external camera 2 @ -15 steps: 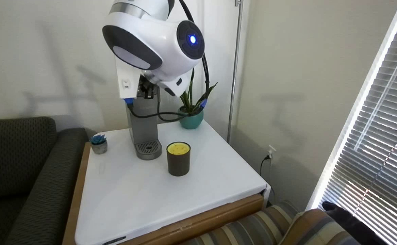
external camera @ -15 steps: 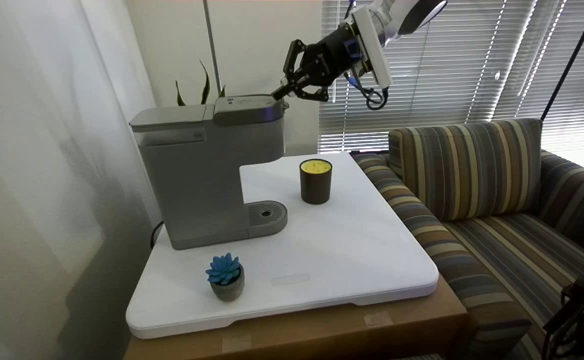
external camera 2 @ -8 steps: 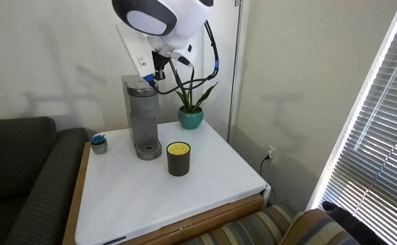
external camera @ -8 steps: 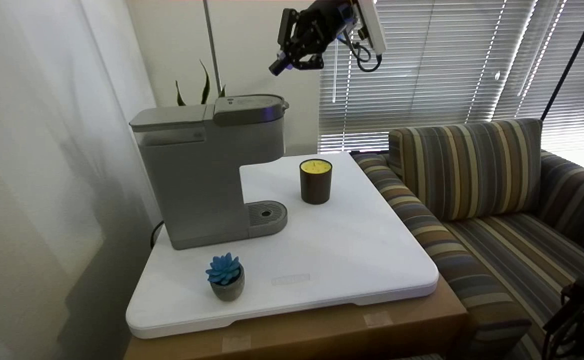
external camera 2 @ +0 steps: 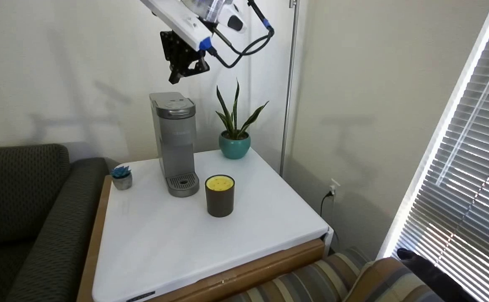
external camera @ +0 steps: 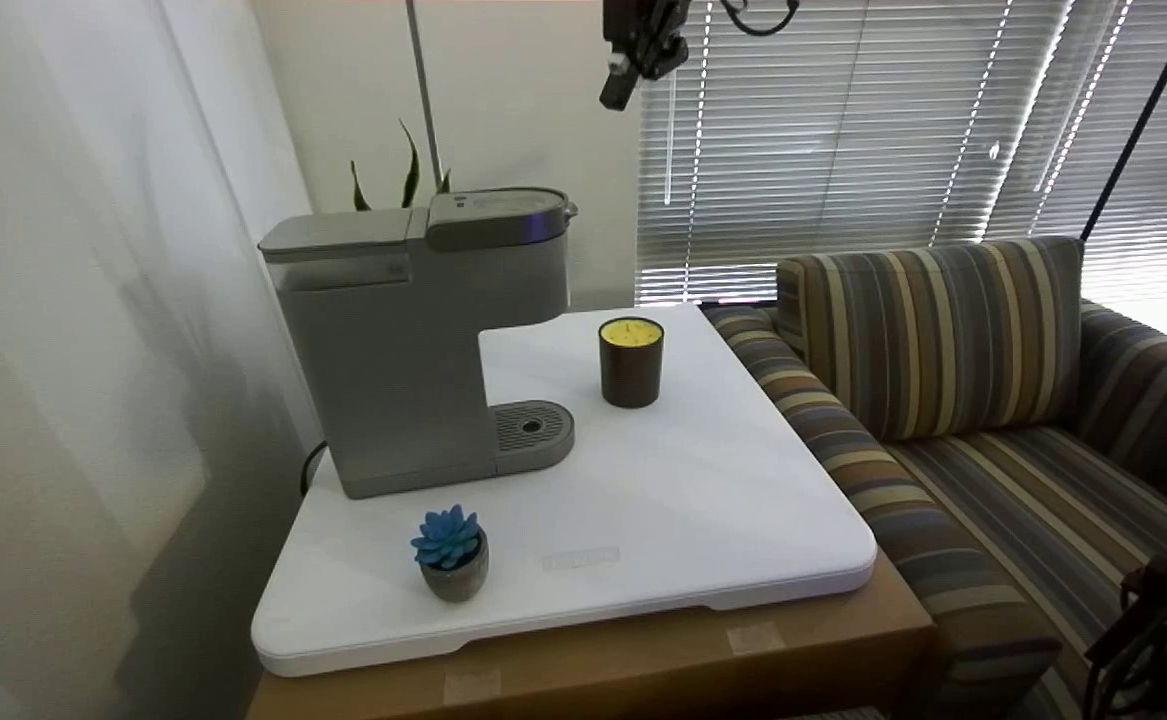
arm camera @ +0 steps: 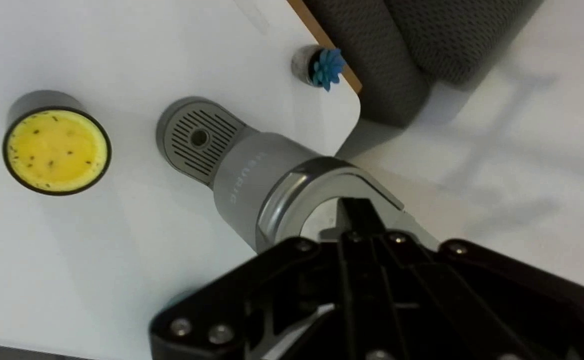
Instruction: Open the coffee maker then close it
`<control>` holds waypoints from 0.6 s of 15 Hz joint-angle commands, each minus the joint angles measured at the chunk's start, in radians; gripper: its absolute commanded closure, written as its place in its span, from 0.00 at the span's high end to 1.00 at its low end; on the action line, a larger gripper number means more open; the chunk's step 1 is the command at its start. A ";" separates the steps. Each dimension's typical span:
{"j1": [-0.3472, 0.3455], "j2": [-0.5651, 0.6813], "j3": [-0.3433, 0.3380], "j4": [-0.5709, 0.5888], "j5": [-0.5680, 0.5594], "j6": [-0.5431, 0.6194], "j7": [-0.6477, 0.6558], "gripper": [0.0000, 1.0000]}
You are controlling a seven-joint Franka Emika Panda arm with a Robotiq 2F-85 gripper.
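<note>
Currently, the grey coffee maker (external camera: 403,370) stands upright on the white tabletop (external camera: 713,510), close to the edge along the wall (external camera: 193,300), and its lid (external camera: 499,207) lies down flat in both exterior views. Above the coffee maker hangs the black gripper (external camera 2: 174,79), with a visible gap between its tips and the lid; the wrist view shows its fingers (arm camera: 359,215) together, meeting at the tips, overlapping the lid only along the line of sight. The white arm (external camera 2: 226,11) shows over the coffee maker in an exterior view, cut off at the top. At the coffee maker's foot, a round drip base (external camera: 543,445) with a slotted grille juts forward. Ahead of the coffee maker and off to one side stands a dark cup (external camera: 631,375) with a yellow, speckled top, near the drip base but apart from it. Beside the coffee maker on that same side sits a teal pot (external camera 2: 234,148) holding a plant (external camera 2: 234,115) with tall, pointed leaves; on the coffee maker's opposite side stands a blue succulent (external camera: 448,537) in a small grey pot (external camera: 457,580), and farther out that way a dark sofa (external camera 2: 18,201). Behind the coffee maker, a black cord (external camera: 311,465) shows at the tabletop's edge.
</note>
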 commanded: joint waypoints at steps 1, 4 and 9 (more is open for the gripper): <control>-0.044 -0.001 0.043 0.091 -0.129 -0.166 -0.023 0.00; -0.057 0.009 0.062 0.168 -0.205 -0.292 -0.044 0.00; -0.062 0.026 0.072 0.279 -0.286 -0.431 -0.084 0.00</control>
